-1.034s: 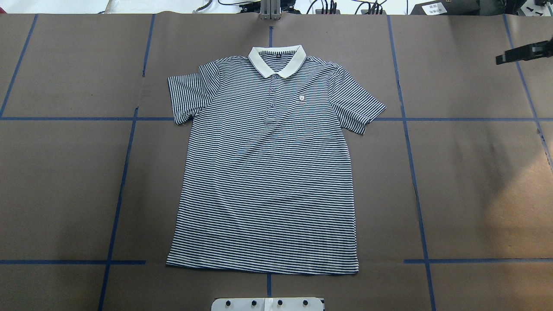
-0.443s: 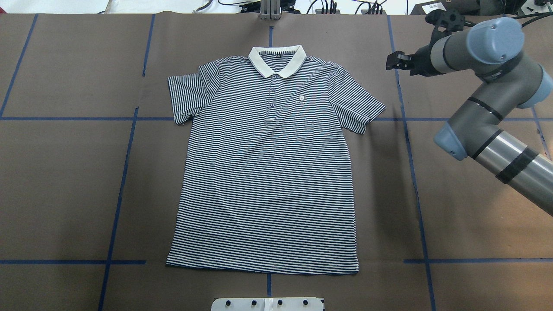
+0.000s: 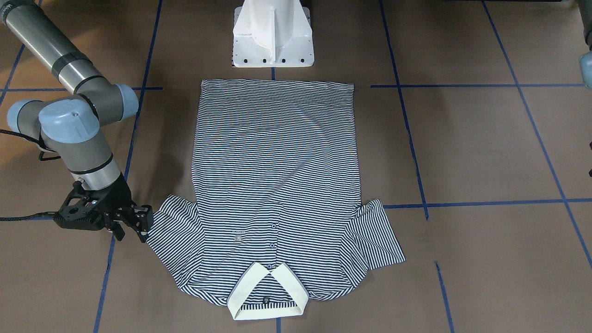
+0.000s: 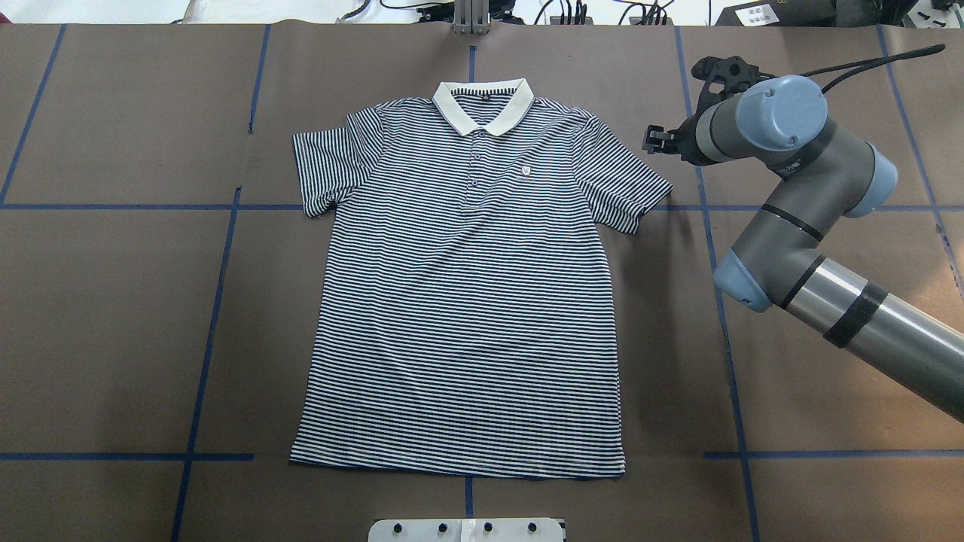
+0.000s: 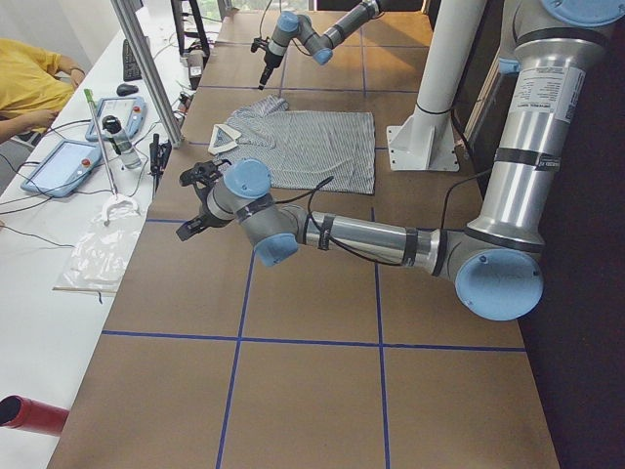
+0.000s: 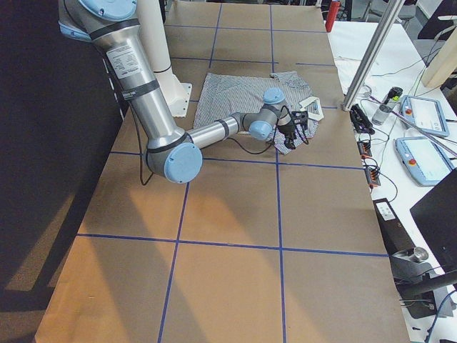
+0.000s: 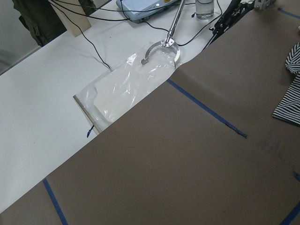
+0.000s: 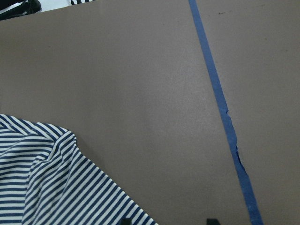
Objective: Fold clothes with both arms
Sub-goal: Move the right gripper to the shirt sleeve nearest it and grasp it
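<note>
brown paper covers your table [image 4: 113,316]. off its left end the left gripper [image 5: 188,203] hangs well apart from the polo shirt [image 4: 467,301]; its jaws are wide open. the shirt lies flat at centre, collar away from the robot. beside the right sleeve [image 4: 629,192], the right gripper [image 3: 134,224] waits with jaws apart. pinching one layer, or paper, would likely skew your fold.

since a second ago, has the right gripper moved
Yes: in the overhead view the right gripper has come leftward across the blue tape line, toward the shirt's sleeve.
</note>
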